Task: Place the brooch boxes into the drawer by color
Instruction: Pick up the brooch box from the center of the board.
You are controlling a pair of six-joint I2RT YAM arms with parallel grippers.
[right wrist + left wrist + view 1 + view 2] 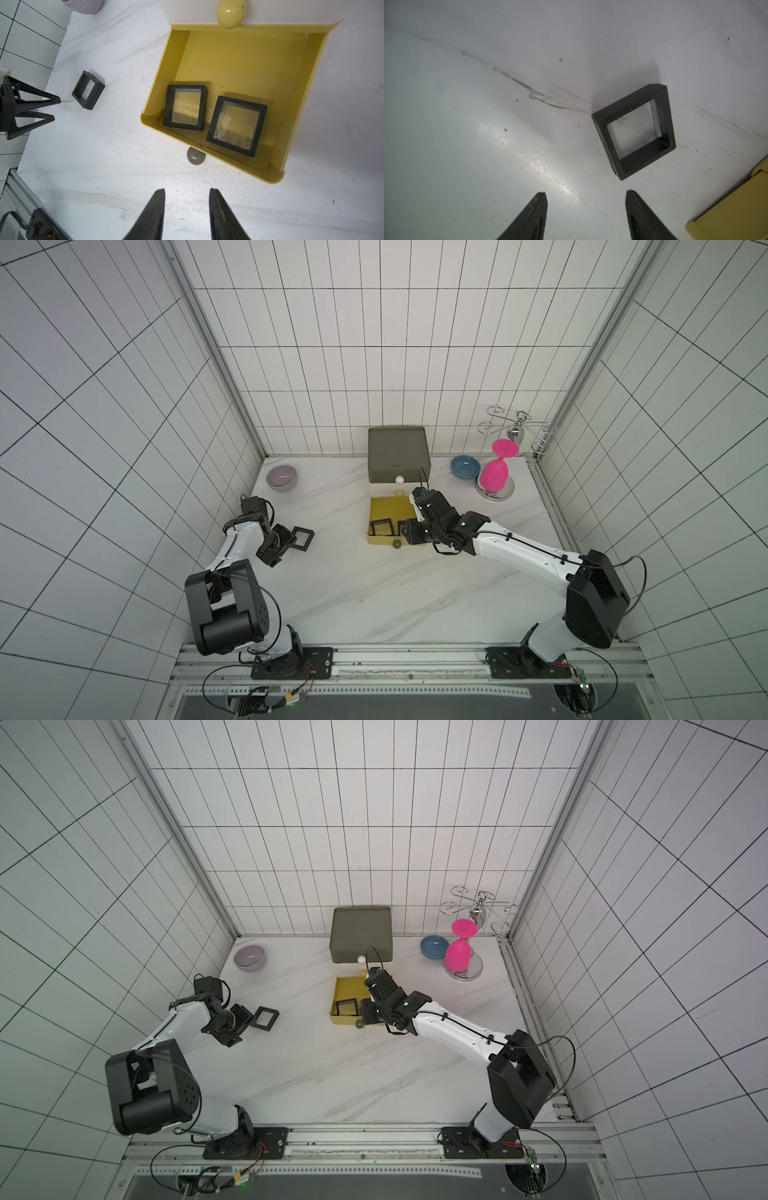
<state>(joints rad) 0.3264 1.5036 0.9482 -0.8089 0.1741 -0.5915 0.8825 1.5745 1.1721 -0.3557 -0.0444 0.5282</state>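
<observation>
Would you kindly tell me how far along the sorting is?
Done: two black boxes lie in the open yellow tier. In hand: nothing; the left gripper, open, faces a third black box on the table. Left: stow it, shut the tier. The right gripper is empty.

The table [374,597] is white marble veined with grey, and the walls [374,344] are white tile in a dark grid. The drawer [397,452] is dark olive-grey on top with a white knob [400,479] and white in the middle with a yellow knob [231,12]. Its yellow tier [239,58] has a grey knob [195,156].

The 3 brooch boxes I can see are black-framed with clear centres. One box [185,107] and its neighbour [236,125] show yellow through them, and the lone box [633,131] shows white marble.

There is a lilac bowl [282,477], a blue bowl [465,466], a hot-pink goblet [494,475] and a shiny silver rack [515,429]. The left arm [237,541] and right arm [525,548] are white with black joints. The left gripper [586,192] and right gripper [187,190] are black.
</observation>
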